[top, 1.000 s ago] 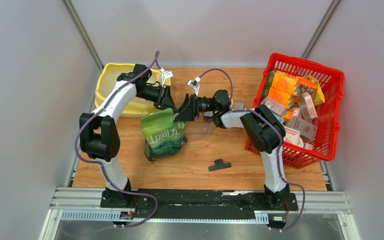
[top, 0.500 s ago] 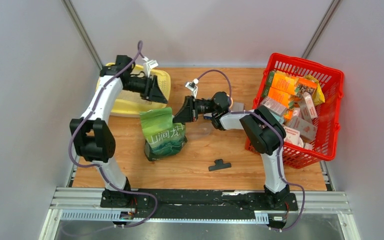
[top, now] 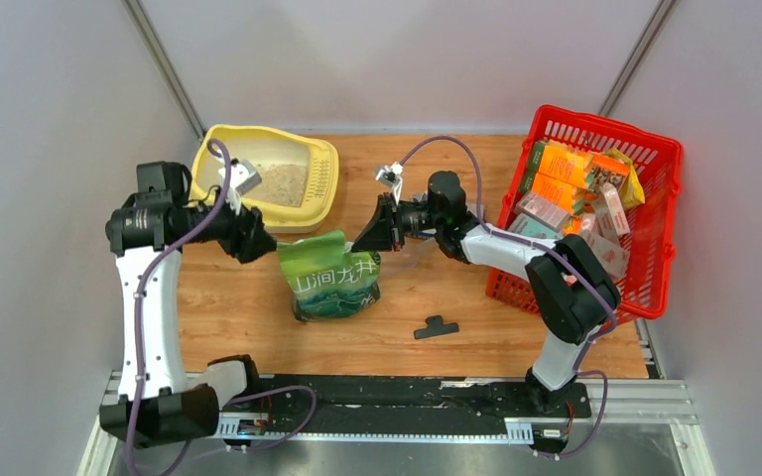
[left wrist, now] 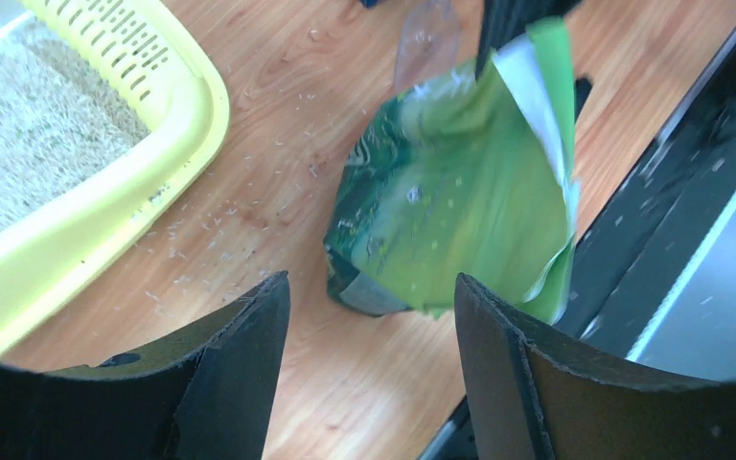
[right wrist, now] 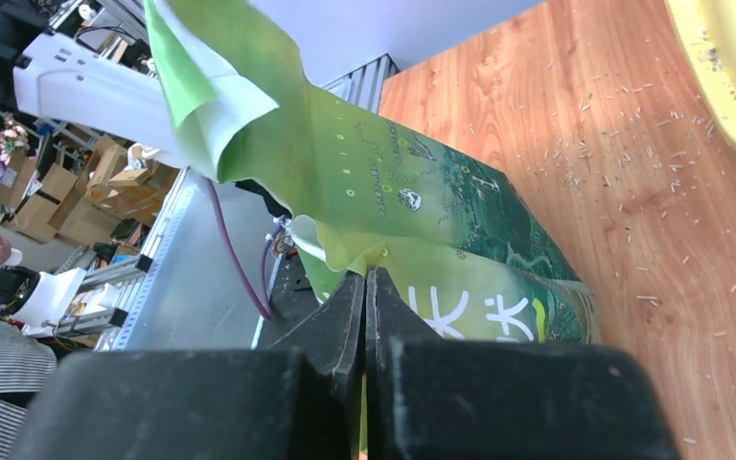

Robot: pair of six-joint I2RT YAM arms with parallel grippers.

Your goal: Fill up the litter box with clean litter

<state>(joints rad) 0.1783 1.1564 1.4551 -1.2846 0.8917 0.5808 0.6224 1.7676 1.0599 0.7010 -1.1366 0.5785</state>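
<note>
Litter box (top: 327, 178), pale yellow, sits at the far left of the table (top: 437, 288) and already holds a bed of beige litter (top: 280, 184), so filling looks at least partly done. One green pouch (top: 333, 280) stands just in front, its top corner clamped in the right gripper (top: 361, 242). The left gripper (top: 256, 241) hovers beside it, fingers spread. One box, one pouch, one red basket (top: 655, 149).

The left arm (top: 147, 297) and right arm (top: 504, 250) have white shells, black joints and purple cables (top: 444, 138) looped alongside.
</note>
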